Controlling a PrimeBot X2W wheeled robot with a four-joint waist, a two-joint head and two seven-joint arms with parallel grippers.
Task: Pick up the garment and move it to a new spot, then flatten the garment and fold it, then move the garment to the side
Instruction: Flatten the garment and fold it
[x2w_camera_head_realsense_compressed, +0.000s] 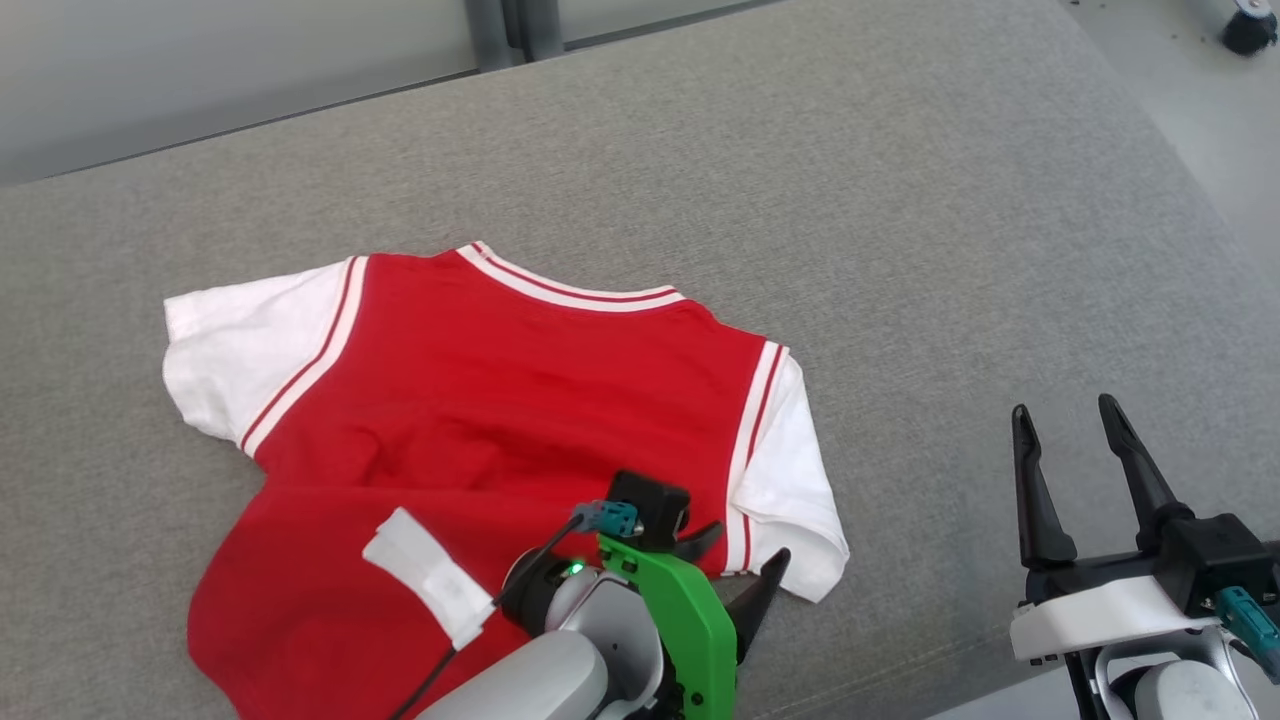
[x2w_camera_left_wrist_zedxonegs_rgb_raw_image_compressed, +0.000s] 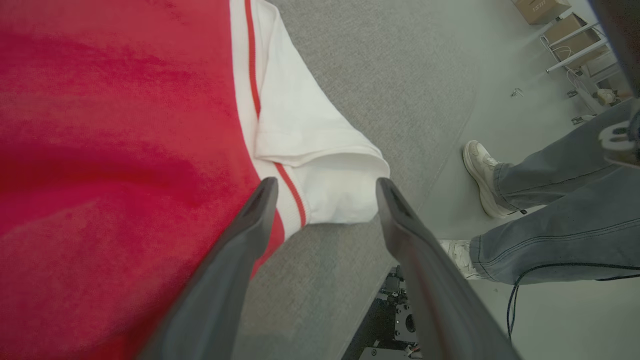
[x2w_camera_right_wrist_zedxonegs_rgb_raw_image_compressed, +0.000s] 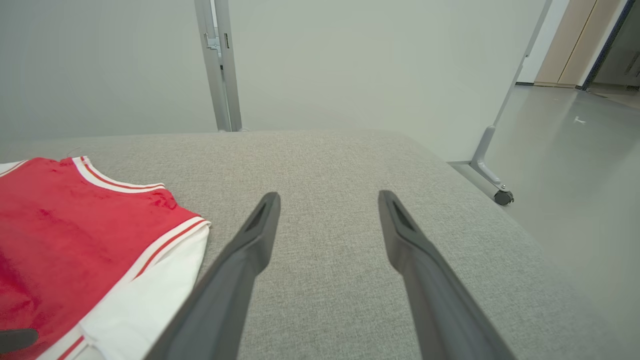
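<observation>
Now the shirt is lying mostly spread at the centre-left of the frame on the grey cushion. The left gripper is hovering wide apart over the lower right sleeve, holding nothing; the right gripper is waiting wide and empty at lower right. A pinch here is probably risking catching the sleeve alone, dragging the body into wrinkles

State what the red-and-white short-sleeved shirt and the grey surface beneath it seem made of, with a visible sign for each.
Red-and-white short-sleeved shirt: probably soft knit cotton-like jersey, matt; it lies in soft creases and the sleeve hem folds limply.
Grey surface: seemingly woven upholstery cloth, matt; a fine flecked weave shows, and the edge rounds off as if padded.
</observation>
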